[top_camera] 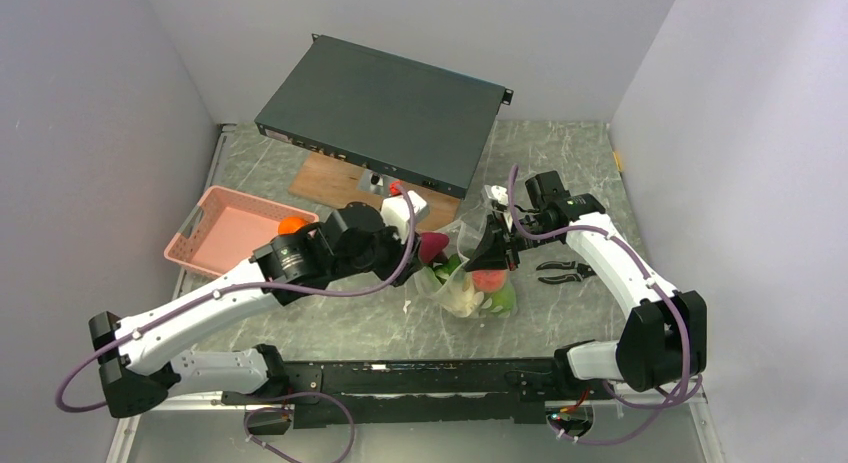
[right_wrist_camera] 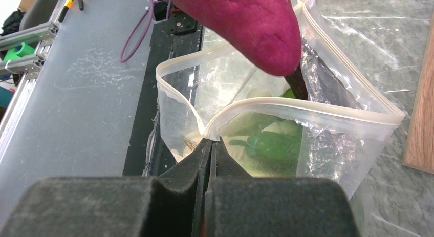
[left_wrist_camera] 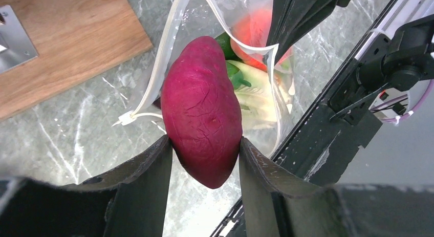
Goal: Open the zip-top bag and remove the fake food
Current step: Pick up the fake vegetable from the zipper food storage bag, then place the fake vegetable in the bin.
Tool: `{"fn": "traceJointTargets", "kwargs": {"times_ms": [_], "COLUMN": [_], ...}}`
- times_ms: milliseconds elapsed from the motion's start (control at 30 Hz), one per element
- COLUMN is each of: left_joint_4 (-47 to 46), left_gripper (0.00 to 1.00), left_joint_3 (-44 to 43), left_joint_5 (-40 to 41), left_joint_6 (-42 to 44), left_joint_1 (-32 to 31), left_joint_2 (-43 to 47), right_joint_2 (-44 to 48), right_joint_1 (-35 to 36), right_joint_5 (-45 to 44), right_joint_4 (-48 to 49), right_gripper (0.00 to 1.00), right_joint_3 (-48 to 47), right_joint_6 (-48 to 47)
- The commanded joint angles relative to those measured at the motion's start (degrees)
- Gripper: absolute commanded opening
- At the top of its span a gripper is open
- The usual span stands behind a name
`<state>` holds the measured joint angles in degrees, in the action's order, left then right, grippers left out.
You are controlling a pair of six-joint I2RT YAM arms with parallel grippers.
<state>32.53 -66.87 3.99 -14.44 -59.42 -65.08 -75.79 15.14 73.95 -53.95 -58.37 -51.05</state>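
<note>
Grey marble worktop (top_camera: 340,328): we had the zip-top bag (right_wrist_camera: 332,145) open near the middle, right claw (right_wrist_camera: 211,145) pinched tight on its rim. Left claw (left_wrist_camera: 205,147) was clamped on the dark purple-red piece (left_wrist_camera: 202,104) at the bag's mouth, and other fake food (right_wrist_camera: 268,145) sat inside.

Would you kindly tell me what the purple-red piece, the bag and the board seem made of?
The purple-red piece looks like matte moulded plastic or rubber, with veined wrinkles. The zip-top bag is thin clear plastic film, glossy and creased. The board is wood or wood-look laminate, showing grain.
</note>
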Motion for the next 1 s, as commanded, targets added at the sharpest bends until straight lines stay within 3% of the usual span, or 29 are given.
{"fn": "traceJointTargets", "kwargs": {"times_ms": [0,333,733,967], "left_joint_4": [1.5,1.7,3.2,2.0], "left_gripper": [0.0,0.0,0.0,0.0], "left_joint_3": [0.6,6.5,9.6,12.5], "left_joint_5": [2.1,14.4,28.1,28.7], "left_joint_6": [5.1,8.5,8.0,5.9], "left_joint_1": [0.4,0.7,2.6,8.0], "left_joint_2": [4.2,12.5,15.5,17.3], "right_joint_2": [0.0,-0.1,-0.1,-0.1], "right_joint_1": [-0.2,-0.2,-0.5,-0.6], "right_joint_5": [0.9,0.8,0.8,0.7], "right_joint_4": [-0.2,-0.2,-0.3,-0.2], "right_gripper": [0.0,0.0,0.0,0.0], "right_joint_3": [-1.3,-1.3,-1.5,-1.5], "right_joint_6": [-2.0,-2.0,-2.0,-2.0]}}
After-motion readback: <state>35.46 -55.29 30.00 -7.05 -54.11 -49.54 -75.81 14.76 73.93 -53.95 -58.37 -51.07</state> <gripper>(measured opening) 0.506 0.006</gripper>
